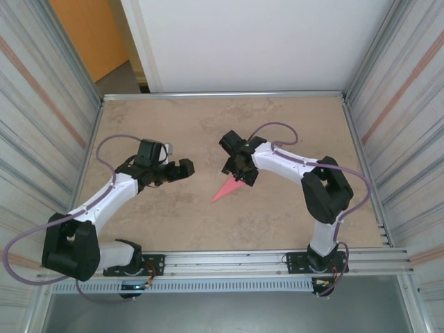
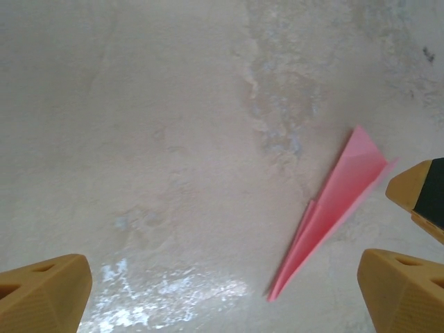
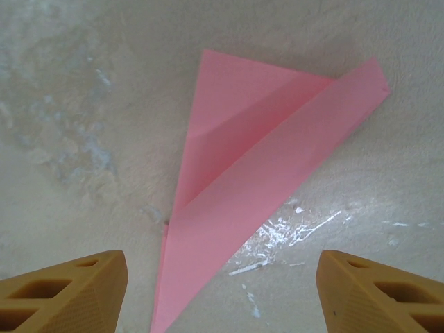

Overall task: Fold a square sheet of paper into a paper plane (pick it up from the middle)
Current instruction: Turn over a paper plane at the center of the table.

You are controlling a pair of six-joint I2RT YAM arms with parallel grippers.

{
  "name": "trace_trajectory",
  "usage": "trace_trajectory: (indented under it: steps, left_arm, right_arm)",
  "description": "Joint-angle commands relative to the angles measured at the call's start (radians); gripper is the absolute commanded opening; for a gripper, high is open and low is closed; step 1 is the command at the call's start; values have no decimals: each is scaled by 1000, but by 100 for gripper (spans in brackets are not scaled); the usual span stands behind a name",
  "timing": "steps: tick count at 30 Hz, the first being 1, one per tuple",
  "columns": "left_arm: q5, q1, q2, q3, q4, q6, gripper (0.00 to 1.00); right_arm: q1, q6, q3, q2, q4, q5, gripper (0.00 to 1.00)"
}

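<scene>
Looks like a robotics lab test cell. Walled by ribbed grey sheet-metal side panels (image 1: 41, 104) and a plain white back board (image 1: 263, 41). Floored with a beige marbled tabletop (image 1: 208, 125), edged near by a slotted aluminium rail (image 1: 236, 260) carrying two white-and-black jointed robot arms (image 1: 104, 198).

Bright, soft, even light; glare patches on the tabletop (image 2: 173, 291) (wrist views), paper plane (image 2: 333, 201) slightly blurry at its wide end.

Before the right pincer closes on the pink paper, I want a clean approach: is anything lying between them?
Nothing visible does. The right pincer hangs open above the paper plane, which lies on the table; the left pincer, also open, stands off to one side.
</scene>
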Motion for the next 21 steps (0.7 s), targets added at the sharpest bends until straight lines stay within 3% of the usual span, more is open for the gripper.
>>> trace_trajectory:
  steps: [1, 13, 21]
  left_arm:
    - [-31, 18, -36, -30, 1, 33, 99]
    - [-2, 27, -30, -65, 22, 49, 99]
    - [9, 26, -14, -64, 34, 40, 99]
  right_arm:
    - [17, 93, 55, 56, -86, 30, 72]
    - [20, 149, 123, 139, -156, 1, 65]
    - [25, 192, 105, 115, -174, -6, 49]
